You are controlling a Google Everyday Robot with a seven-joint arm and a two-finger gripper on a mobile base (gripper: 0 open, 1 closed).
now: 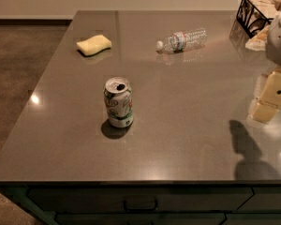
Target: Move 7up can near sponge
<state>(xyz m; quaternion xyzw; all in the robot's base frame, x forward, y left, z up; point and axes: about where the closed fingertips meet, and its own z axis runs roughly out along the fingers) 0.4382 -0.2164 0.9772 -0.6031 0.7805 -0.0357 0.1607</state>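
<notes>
Grey bench carries the can upright mid-surface, well apart from the sponge at its eleven o'clock, while the claw hangs at three o'clock, state impossible to tell, so the whole move seems left.

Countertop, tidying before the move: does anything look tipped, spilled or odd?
Only the clear bottle lies on its side, far centre; no spill shows. The 7up can stands upright; the pincer hangs at the right edge.
</notes>
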